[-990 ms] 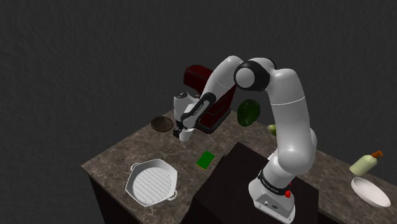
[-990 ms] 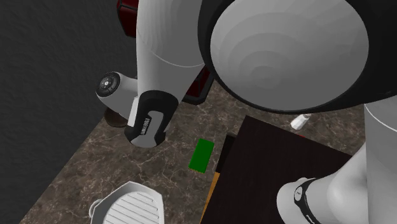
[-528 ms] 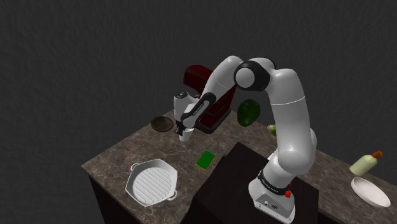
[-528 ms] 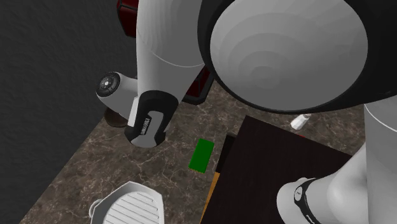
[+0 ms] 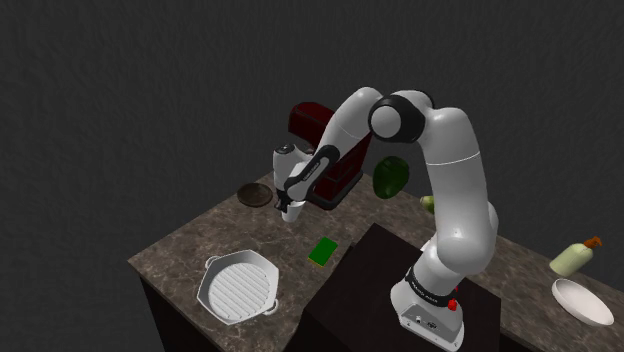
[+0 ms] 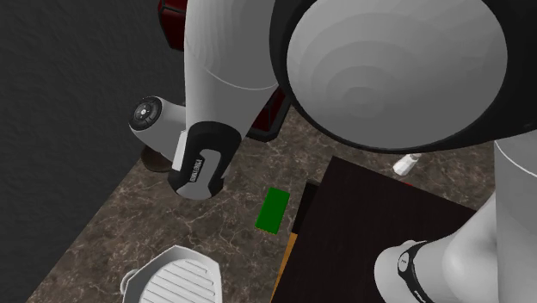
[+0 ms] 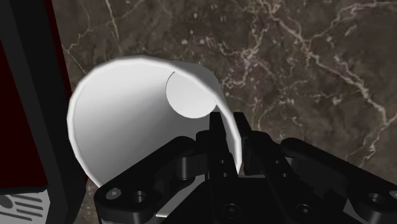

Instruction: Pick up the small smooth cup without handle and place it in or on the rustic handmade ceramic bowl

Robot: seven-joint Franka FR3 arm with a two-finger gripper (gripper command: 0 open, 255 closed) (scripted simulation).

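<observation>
The gripper [image 7: 230,127] was closed on the wall of a plain white cup [image 7: 127,114]. One black finger lay inside the rim and the other outside, so the thin wall was pinched between them. The cup had no handle, and it was upright, and the wrist camera looked down into its open mouth. Behind the cup in the wrist view lay the brown marbled counter [image 7: 305,63], and a dark red appliance [image 7: 25,95] stood close beside it. In the shoulder view the hand hung low over the counter in front of that appliance. A shallow dark brown bowl [image 5: 255,194] sat on the counter just to the shoulder view's left of the hand. Whether any part of the cup stood over the bowl could not be told. A flat green card [image 5: 322,250] lay on the counter nearer the camera than the hand. A white ridged grill pan [image 5: 238,288] rested near the counter's front corner. A green pepper [image 5: 390,176] showed beyond the arm, to the shoulder view's right of the appliance. At the far right of the shoulder view a pale bottle [image 5: 572,259] lay near a white dish [image 5: 583,301]. The arm rose from its dark stand [image 5: 380,290].
</observation>
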